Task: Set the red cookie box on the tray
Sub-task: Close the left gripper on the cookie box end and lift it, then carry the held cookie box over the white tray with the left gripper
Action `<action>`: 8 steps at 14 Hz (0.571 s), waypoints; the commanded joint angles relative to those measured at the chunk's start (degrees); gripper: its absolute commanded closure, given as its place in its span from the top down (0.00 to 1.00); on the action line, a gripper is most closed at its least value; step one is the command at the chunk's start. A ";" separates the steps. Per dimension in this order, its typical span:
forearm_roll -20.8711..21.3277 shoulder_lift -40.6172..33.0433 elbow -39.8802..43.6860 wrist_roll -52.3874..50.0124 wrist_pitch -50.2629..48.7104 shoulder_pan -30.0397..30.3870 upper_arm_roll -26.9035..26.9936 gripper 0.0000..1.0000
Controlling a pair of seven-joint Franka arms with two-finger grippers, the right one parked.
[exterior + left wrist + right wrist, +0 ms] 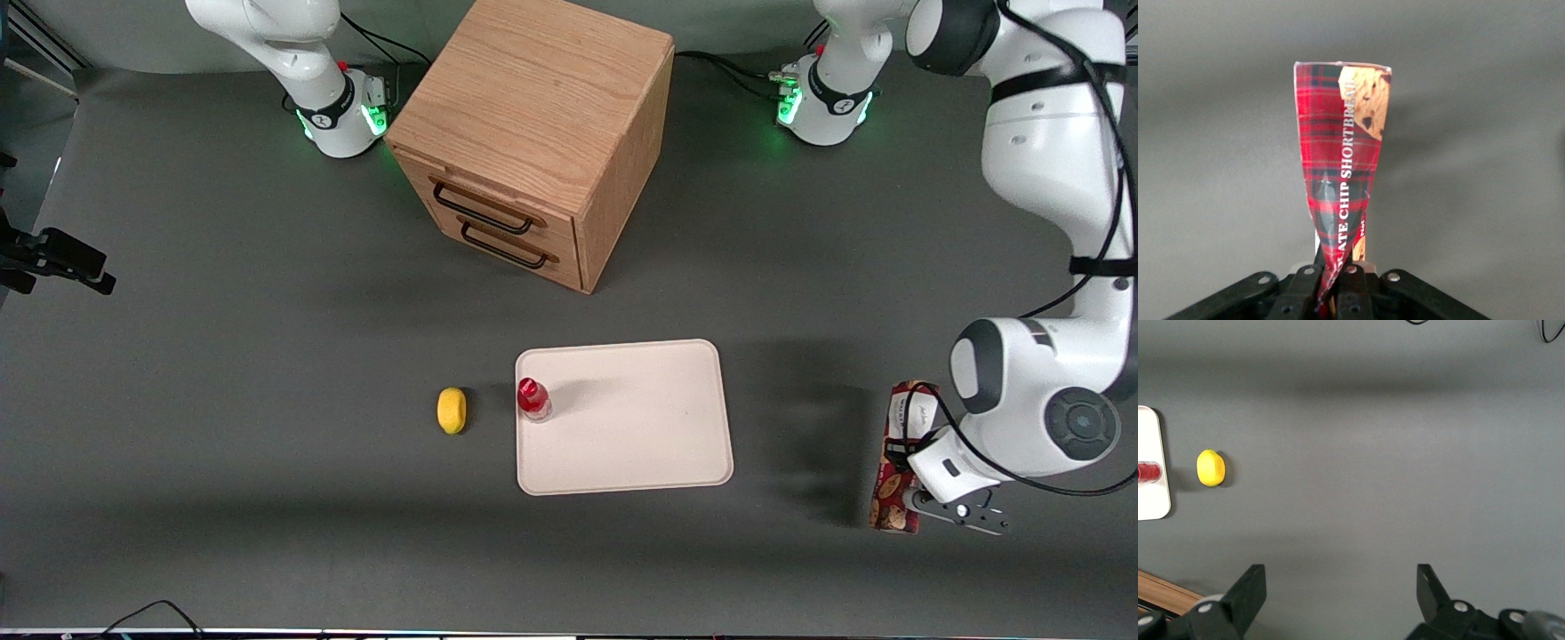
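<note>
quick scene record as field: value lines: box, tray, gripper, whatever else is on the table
red cookie box: off the tray, toward the working arm's end of the table, long axis running toward the front camera
gripper: at the box's middle, shut on the box
tray: flat on the table, no box on it
red-capped bottle: upright on the tray, at its edge
yellow lemon-like object: on the table beside the tray
wooden drawer cabinet: farther from the front camera than the tray

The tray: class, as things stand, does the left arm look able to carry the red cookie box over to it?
Probably yes. The hand is shut on the red cookie box at the working arm's end of the table, and bare table lies between it and the tray. Only a small red-capped bottle stands on the tray's edge.
</note>
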 commanded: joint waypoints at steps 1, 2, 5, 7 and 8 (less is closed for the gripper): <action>0.03 -1.80 4.80 -12.18 -7.83 -1.76 -3.70 0.00; 0.38 -2.24 4.81 -17.36 -7.93 -2.72 -5.46 0.00; 4.41 -1.72 4.72 -30.39 -6.88 -5.71 -9.68 0.00; 9.07 -1.28 4.02 -38.30 -5.22 -6.94 -13.11 0.00; 11.26 -0.67 2.71 -41.81 -3.56 -7.55 -14.52 0.00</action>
